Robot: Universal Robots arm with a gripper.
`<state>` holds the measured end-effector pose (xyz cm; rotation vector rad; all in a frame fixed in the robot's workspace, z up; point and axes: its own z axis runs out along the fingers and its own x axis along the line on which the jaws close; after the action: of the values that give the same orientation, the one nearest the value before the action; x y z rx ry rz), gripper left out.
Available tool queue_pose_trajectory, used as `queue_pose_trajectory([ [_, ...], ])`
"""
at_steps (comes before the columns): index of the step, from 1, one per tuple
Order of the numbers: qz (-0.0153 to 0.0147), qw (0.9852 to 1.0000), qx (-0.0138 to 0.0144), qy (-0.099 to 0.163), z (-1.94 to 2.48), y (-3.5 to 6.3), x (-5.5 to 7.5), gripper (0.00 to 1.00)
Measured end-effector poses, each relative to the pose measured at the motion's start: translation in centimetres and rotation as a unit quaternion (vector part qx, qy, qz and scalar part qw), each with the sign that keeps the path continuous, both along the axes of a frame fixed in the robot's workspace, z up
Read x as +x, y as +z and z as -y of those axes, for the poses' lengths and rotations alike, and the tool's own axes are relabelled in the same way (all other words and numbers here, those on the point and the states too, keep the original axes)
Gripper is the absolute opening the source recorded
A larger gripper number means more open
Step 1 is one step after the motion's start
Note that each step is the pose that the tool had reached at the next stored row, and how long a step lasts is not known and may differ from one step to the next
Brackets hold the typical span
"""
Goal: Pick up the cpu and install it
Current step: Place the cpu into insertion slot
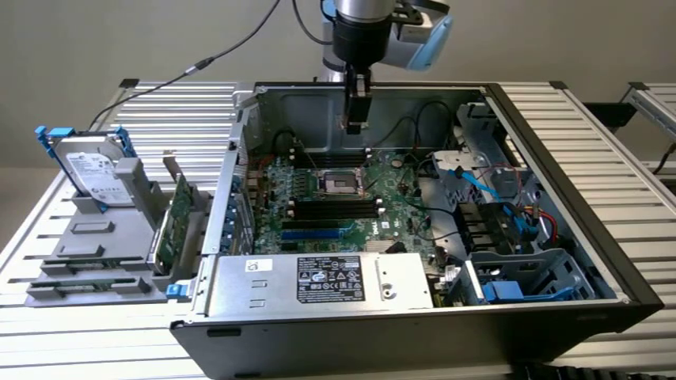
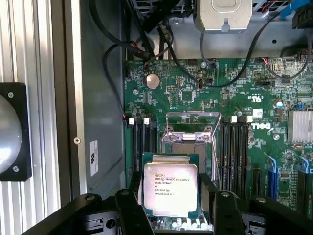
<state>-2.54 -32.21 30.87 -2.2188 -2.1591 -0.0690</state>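
Note:
The cpu [image 2: 169, 181], a small square chip with a dull silver printed top on a green edge, sits between my gripper's [image 2: 170, 198] two black fingers [image 2: 131, 203], which are shut on its sides. It hangs above the green motherboard [image 2: 244, 93], just short of the socket [image 2: 191, 139], whose metal load frame stands open. In the exterior view my gripper [image 1: 356, 125] points straight down inside the open computer case [image 1: 591, 261], above the socket [image 1: 340, 184].
Black memory slots [image 2: 234, 156] flank the socket on both sides. Black cables [image 2: 161, 44] loop near the case wall. A silver power supply [image 1: 328, 281] fills the case's front. On the exterior view's left, a hard drive [image 1: 93, 170] stands in a grey fixture [image 1: 90, 253].

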Motion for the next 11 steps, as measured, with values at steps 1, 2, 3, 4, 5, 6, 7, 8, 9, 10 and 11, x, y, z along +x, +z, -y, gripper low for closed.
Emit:
queue_pose_trajectory([
  [1, 0.0003, 1.0, 0.0, -0.001, 0.01, -0.03, -0.1, 0.55],
  [2, 0.0005, 1.0, 0.0, -0.003, 0.03, -0.08, -0.2, 0.55],
  [3, 0.0007, 1.0, 0.0, -0.004, 0.06, -0.14, -0.3, 0.55],
  [4, 0.0008, 1.0, 0.0, -0.005, 0.09, -0.22, -0.3, 0.55],
  [5, 0.001, 1.0, 0.0, -0.006, 0.14, -0.34, -0.4, 0.55],
  [6, 0.0011, 1.0, 0.0, -0.007, 0.19, -0.51, -0.4, 0.55],
  [7, 0.0012, 1.0, 0.0, -0.009, 0.27, -0.69, -0.4, 0.55],
  [8, 0.0014, 1.0, -0.0001, -0.01, 0.37, -0.87, -0.4, 0.55],
  [9, 0.0016, 0.9999, 0.0, -0.011, 0.46, -1.06, -0.5, 0.55],
  [10, 0.0017, 0.9999, 0.0, -0.012, 0.53, -1.25, -0.5, 0.55],
  [11, 0.0017, 0.9999, 0.0, -0.013, 0.59, -1.42, -0.5, 0.55],
])
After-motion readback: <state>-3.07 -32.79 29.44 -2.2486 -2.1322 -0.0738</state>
